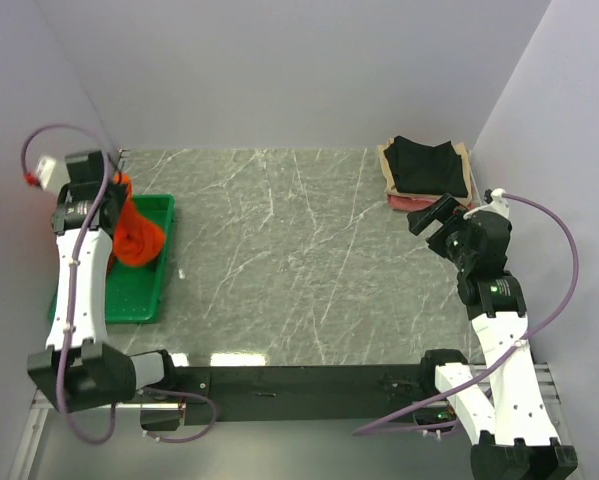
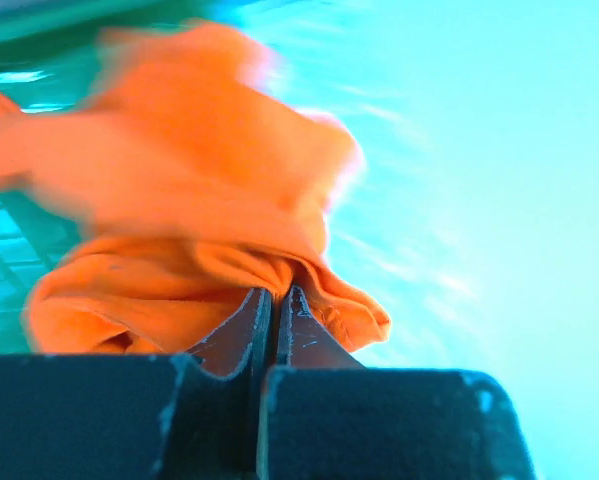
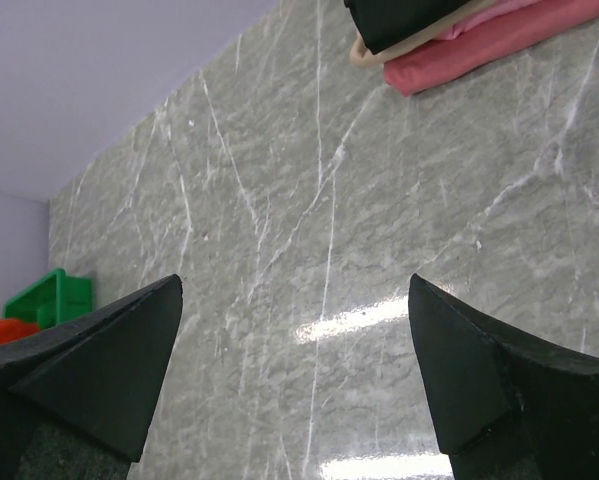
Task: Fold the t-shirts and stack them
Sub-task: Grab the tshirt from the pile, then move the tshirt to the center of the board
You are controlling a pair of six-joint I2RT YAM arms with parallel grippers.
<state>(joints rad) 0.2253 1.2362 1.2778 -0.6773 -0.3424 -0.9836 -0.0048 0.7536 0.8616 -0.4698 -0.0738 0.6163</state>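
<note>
- Landmark: I take the green plastic tray (image 1: 129, 300) at the left edge of the grey marble-patterned counter (image 1: 299, 260) as the reference for all positions.
- Left tool (image 1: 117, 183): I read it as clenched. In the left wrist view the two dark fingers (image 2: 241, 330) are pressed together, and a fold of the large bright orange cloth t-shirt (image 2: 199, 200) is pinched at their tips.
- Orange t-shirt: it is bunched and unfolded over the far end of the tray. Its upper part rises to the left tool and its lower part rests inside the tray walls. The wrist picture is blurred, so I cannot tell which part of the garment is pinched.
- Right tool (image 1: 434, 215): I read it as released. In the right wrist view the fingers stand wide apart, and only bare counter shows between them. It sits well apart from the tray, across the counter on the opposite side.
- Folded stack: three garments lie at the far corner of the counter opposite the tray, close to the right tool.
  - The folded black cloth t-shirt (image 1: 427, 165) is on top.
  - The folded beige cloth t-shirt (image 1: 383, 158) lies beneath it and shows only at the edges.
  - The folded pink cloth t-shirt (image 1: 404, 202) is at the bottom, touching the counter.
- The tray and the stack are well apart, with open counter between them.
</note>
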